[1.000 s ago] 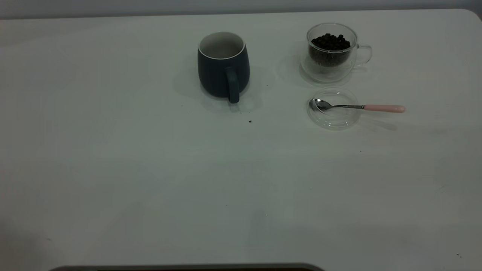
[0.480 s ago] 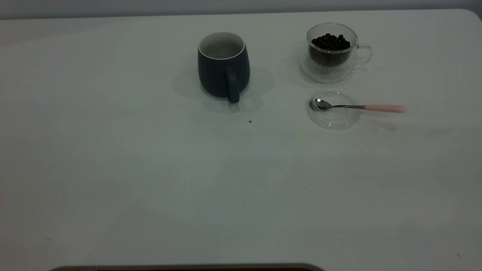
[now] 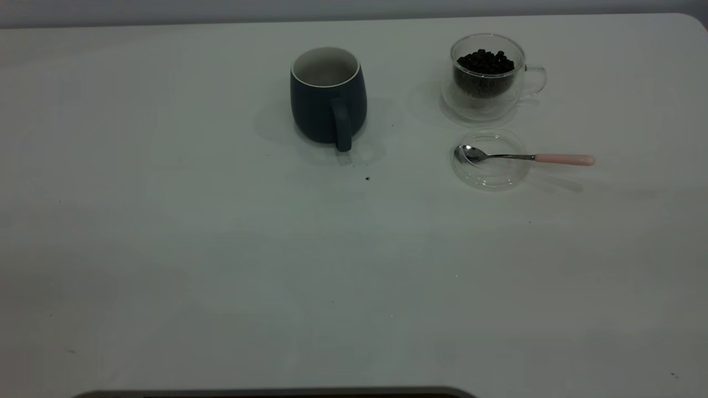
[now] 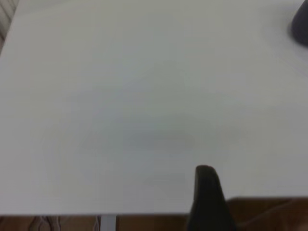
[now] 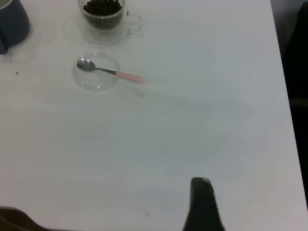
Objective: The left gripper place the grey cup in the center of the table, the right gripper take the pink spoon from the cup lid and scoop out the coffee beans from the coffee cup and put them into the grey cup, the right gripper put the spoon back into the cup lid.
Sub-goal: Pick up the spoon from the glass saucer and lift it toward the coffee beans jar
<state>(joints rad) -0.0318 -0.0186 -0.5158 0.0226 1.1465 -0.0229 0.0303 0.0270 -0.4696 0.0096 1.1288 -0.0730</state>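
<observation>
Grey cup is upright on the table, far half, roughly mid-width, loop handle turned toward the near edge. White inside, looks empty. A sliver of it also shows at the frame edge in both wrist views.

Coffee cup sits to its right, well apart from it, clear handle pointing right. Coffee beans are heaped inside, dark through the glass.

Cup lid lies flat just in front of the coffee cup, close to it but not touching. Pink spoon rests across the lid: metal bowl inside the lid's left part, neck over the rim, pink handle sticking out past the lid to the right, above the tabletop.

A few dark specks on the table, one just in front of the grey cup.

Neither arm shows in the exterior view. Left gripper: only one dark finger visible in its wrist view, over the table's near edge, far from the grey cup. Opening: open. Right gripper: same, one dark finger near the table's edge, well apart from the spoon and lid. Opening: open. Neither holds anything.
</observation>
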